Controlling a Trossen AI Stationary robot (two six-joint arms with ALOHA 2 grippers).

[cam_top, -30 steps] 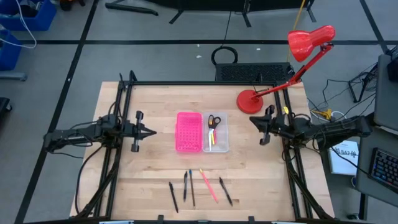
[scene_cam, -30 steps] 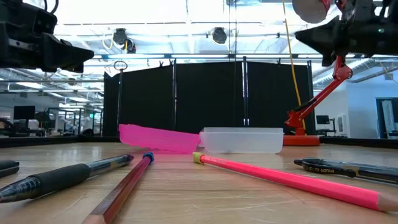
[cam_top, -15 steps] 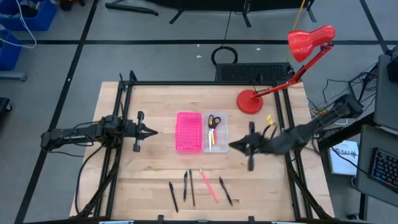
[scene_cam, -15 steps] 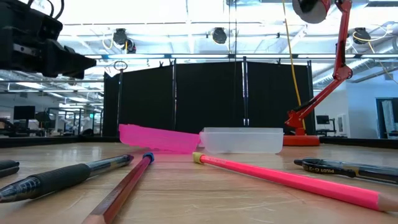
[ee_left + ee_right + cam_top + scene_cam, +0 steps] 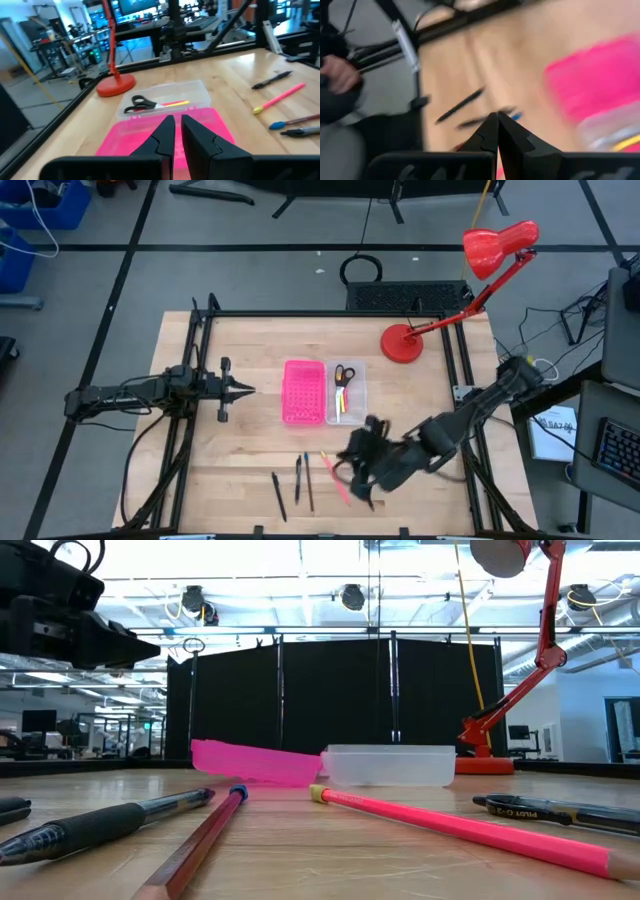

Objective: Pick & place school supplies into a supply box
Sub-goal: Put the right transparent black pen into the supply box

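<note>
Both grippers empty: right gripper [image 5: 357, 472] clenched over pink pencil [image 5: 336, 478], left gripper [image 5: 245, 389] slightly open beside pink panel [image 5: 303, 392].

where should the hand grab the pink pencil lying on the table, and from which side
Grip the long pink pencil near mid-shaft, coming straight down from above. It lies flat on the wooden table, so only its top and sides are free; set the fingers across its thin shaft. The dark pens beside it lie apart, so there looks to be room.
</note>
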